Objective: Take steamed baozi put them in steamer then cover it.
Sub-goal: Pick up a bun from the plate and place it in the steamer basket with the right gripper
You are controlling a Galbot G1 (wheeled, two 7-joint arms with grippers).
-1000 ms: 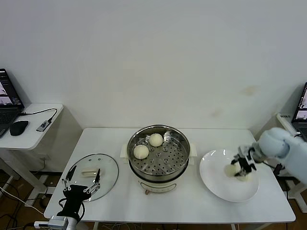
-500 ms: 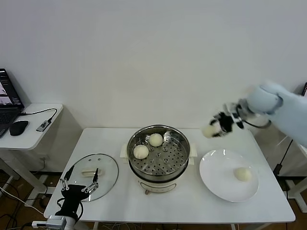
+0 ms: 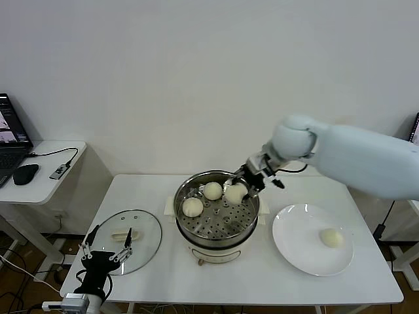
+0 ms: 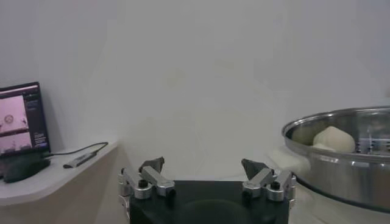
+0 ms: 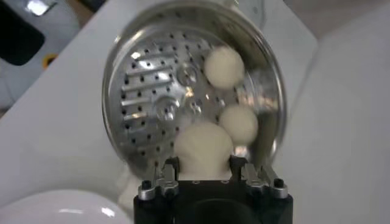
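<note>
Change: the right gripper [image 3: 241, 185], clamped on a pale cream-white round bun [image 3: 234, 192], has carried it from the flat white plate [image 3: 294, 248] to above the far right side of the tray.
Meaning: third bun is about to be set down; one more to fetch, then the lid.
Round shiny steel steamer [image 3: 247, 219]: two buns [image 3: 192, 207] on its perforated tray.
Plate: one bun [image 3: 331, 237] left.
Round clear glass cover [image 3: 147, 239]: flat on the white table [image 3: 249, 281], left of the pot.
Left gripper [image 3: 107, 253]: fingers spread wide, empty, near the cover.
</note>
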